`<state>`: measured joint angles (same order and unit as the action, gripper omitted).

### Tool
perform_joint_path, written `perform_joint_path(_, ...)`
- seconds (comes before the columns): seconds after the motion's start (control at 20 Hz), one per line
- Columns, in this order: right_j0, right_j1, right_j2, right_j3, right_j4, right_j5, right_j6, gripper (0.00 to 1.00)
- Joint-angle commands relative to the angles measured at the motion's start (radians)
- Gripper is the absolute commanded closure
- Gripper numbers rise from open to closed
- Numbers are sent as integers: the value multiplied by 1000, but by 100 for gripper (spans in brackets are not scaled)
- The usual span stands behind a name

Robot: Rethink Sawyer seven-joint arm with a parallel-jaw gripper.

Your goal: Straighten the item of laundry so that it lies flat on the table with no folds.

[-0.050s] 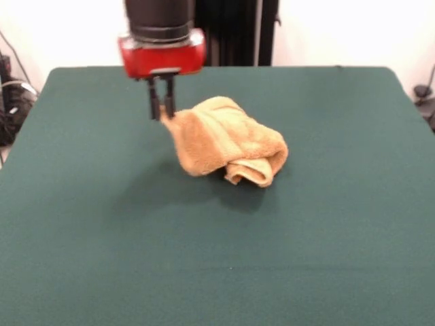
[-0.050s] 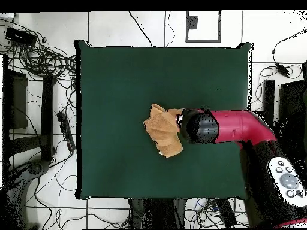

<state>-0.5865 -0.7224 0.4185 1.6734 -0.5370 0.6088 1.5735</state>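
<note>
- The room has a white tiled floor (image 2: 120,27) strewn with black cables (image 2: 42,60), and a pale wall behind.
- The table (image 1: 217,258) is dark green, and its cloth surface is bare around the towel.
- The arm (image 2: 240,127) is red and black and reaches in over the table.
- The towel (image 1: 228,142), golden-orange, sits bunched and rolled near the table's middle, one corner lifted.
- The gripper (image 1: 163,112) has its two dark fingers close together, pinching that raised corner.
- No writing is readable.
</note>
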Motion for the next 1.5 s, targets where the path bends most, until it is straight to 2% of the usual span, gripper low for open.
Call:
perform_joint_path(0.05,94,-15,-9,135,67,-57,215,100)
perform_joint_path(0.2,77,36,-12,-19,87,64,117,100)
perform_joint_path(0.3,64,97,-13,-170,96,159,52,100)
perform_joint_path(0.6,18,143,7,-319,84,294,-84,100)
perform_joint_path(0.95,-51,174,54,-401,31,336,-208,100)
perform_joint_path(1.2,-65,177,69,-428,18,354,-239,100)
perform_joint_path(1.5,-104,155,96,-425,-3,378,-331,100)
